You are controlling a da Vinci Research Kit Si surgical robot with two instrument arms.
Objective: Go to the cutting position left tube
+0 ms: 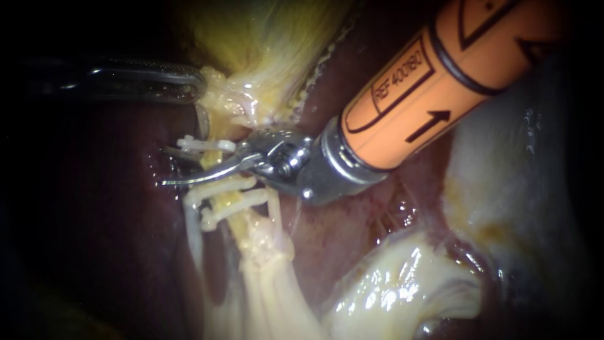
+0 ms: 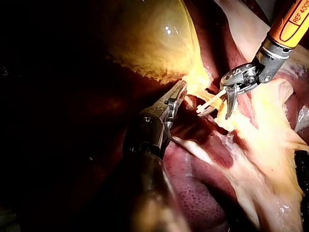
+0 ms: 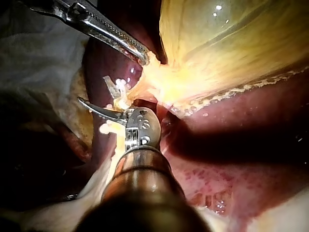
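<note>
Open right hand [image 1: 171, 166] in the middle, one blade on each side of the tube [image 1: 214, 162]. One clip [image 1: 204, 145] on the far side of the blades, two clips [image 1: 228, 196] on the near side. Left hand [image 1: 192, 85] clenched on the gallbladder [image 1: 264, 38], pulling up and left.

To do this well: keep the blades wide and slide in slowly, till the whole tube sits deep between them. Stay in the gap between the clips and do not bump them. Keep the tips off the liver [image 1: 340, 233] behind. Hold the left pull steady.
</note>
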